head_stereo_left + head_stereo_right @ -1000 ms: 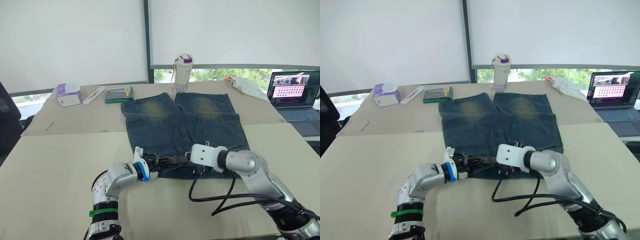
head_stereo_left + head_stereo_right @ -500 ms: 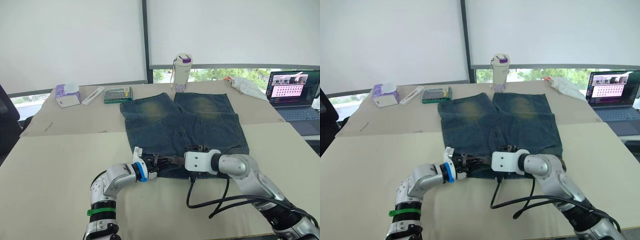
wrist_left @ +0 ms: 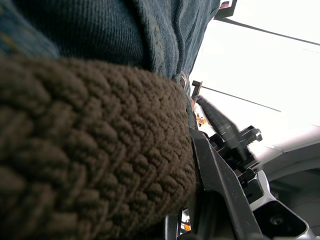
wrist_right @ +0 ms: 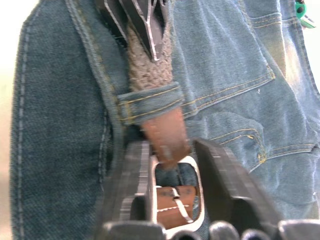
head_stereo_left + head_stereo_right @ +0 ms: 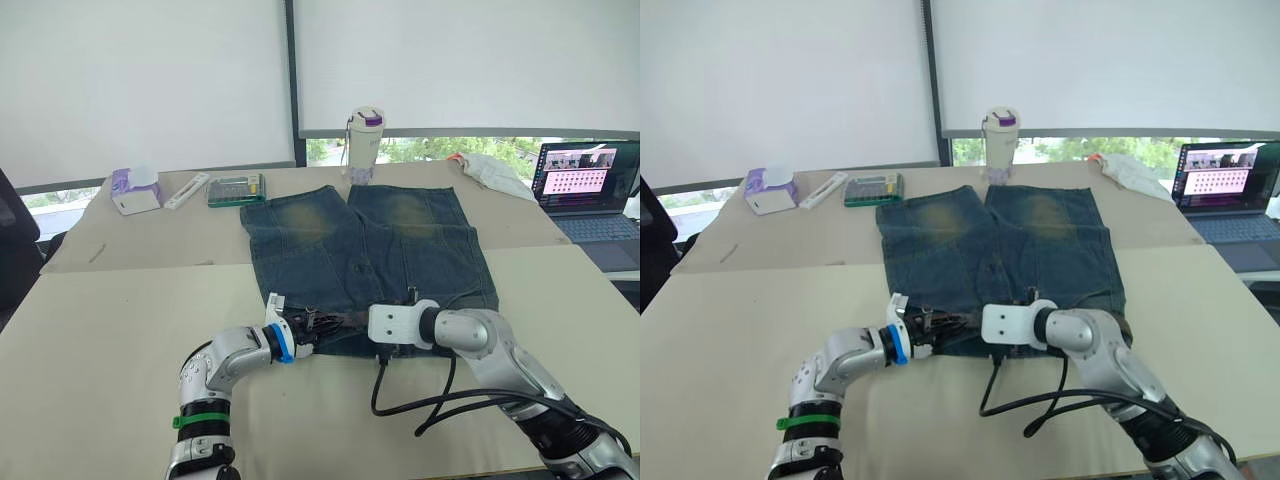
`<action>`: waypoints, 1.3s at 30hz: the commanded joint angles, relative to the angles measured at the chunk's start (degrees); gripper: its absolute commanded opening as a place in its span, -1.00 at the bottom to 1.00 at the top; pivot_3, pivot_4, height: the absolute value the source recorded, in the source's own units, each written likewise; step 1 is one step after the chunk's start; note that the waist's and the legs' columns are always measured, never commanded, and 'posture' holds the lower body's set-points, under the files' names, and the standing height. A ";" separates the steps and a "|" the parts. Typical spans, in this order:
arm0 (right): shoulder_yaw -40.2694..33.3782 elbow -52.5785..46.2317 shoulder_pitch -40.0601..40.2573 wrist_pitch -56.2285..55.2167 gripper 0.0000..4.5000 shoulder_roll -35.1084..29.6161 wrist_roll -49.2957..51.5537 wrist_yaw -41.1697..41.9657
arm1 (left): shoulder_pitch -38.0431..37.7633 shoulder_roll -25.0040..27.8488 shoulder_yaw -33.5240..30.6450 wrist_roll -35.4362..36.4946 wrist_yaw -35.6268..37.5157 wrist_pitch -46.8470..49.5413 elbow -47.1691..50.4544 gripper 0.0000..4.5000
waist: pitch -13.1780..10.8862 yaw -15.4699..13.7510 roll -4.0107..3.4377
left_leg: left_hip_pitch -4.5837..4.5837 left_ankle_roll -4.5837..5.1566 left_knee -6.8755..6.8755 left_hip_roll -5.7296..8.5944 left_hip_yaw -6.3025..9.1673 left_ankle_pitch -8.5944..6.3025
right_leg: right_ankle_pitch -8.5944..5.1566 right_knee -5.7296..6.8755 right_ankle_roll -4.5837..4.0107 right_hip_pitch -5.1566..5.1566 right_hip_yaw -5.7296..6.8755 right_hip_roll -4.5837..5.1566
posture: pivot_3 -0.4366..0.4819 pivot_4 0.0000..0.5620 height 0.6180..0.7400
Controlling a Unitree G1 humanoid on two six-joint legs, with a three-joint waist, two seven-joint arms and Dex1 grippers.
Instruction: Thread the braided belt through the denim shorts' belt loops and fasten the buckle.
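The denim shorts [image 5: 360,240] lie flat on the table with the waistband toward me. The braided belt [image 4: 150,65] runs along the waistband and passes under a belt loop [image 4: 150,102]. Its reddish tip [image 4: 167,142] comes out of the loop between my right gripper's fingers [image 4: 137,170]. My right gripper [image 4: 170,160] is closing on that tip. Just behind it lies the silver buckle [image 4: 182,212]. My left gripper [image 5: 310,324] is shut on the braid on the other side of the loop. Both grippers meet at the waistband's middle.
At the table's far side stand a lidded cup [image 5: 366,140], a green box [image 5: 237,189], a white stick-like item [image 5: 188,190] and a tissue box [image 5: 137,190]. A laptop [image 5: 590,190] and white cloth [image 5: 495,172] are far right. Black cables [image 5: 430,400] loop near my right arm.
My right gripper barely moved and is closing on the belt's tip. The left gripper kept its hold and place.
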State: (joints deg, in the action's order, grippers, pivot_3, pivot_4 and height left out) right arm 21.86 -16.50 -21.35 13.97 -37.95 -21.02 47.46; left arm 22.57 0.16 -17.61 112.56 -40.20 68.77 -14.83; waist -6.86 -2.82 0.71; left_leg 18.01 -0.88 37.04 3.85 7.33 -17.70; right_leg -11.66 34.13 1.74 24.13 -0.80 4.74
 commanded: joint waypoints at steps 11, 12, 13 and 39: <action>-5.38 -4.79 2.09 0.94 -1.00 -1.57 1.13 -0.72 | 5.99 26.69 12.23 -21.02 40.59 8.45 23.33 0.34 | -0.06 1.29 -0.03 | 0.12 -0.03 -0.05 -0.12 -0.06 0.02 | 0.00 0.01 -0.03 0.17 0.00 -0.17 | -0.05 -0.47 1.00; -6.06 -5.17 2.48 1.46 -1.00 -1.59 1.37 -0.77 | 6.40 31.53 15.54 -27.98 49.00 5.70 28.03 0.34 | -0.08 1.49 -0.04 | 0.14 -0.05 -0.06 -0.13 -0.09 0.03 | 0.00 -0.01 -0.04 0.17 0.02 -0.18 | -0.05 -0.47 1.00; -6.65 -5.52 2.85 2.09 -1.00 -1.50 1.64 -0.82 | 6.49 36.76 20.20 -35.90 57.99 1.54 32.52 0.34 | -0.08 1.71 -0.06 | 0.16 -0.08 -0.07 -0.14 -0.22 0.04 | 0.01 -0.03 -0.05 0.17 0.03 -0.20 | -0.05 -0.47 1.00; -37.75 -10.05 18.20 9.57 -1.00 -19.44 2.28 -0.37 | -1.48 46.84 45.60 -104.53 89.10 -46.14 17.28 -0.98 | -0.24 2.44 -0.38 | 0.17 0.84 -0.09 -0.61 -1.06 -0.45 | -0.08 -0.03 -0.03 -0.23 -0.16 -0.35 | -0.05 -0.47 1.00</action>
State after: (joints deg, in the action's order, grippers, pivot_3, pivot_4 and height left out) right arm -12.33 -26.40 -2.54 23.07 -55.98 -18.47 48.34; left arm 22.94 44.04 28.57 13.07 49.11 22.55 8.16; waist -7.10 -0.38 0.33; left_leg 18.18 -0.06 36.95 3.24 6.26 -18.14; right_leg -11.75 34.11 1.71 23.90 -0.97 4.39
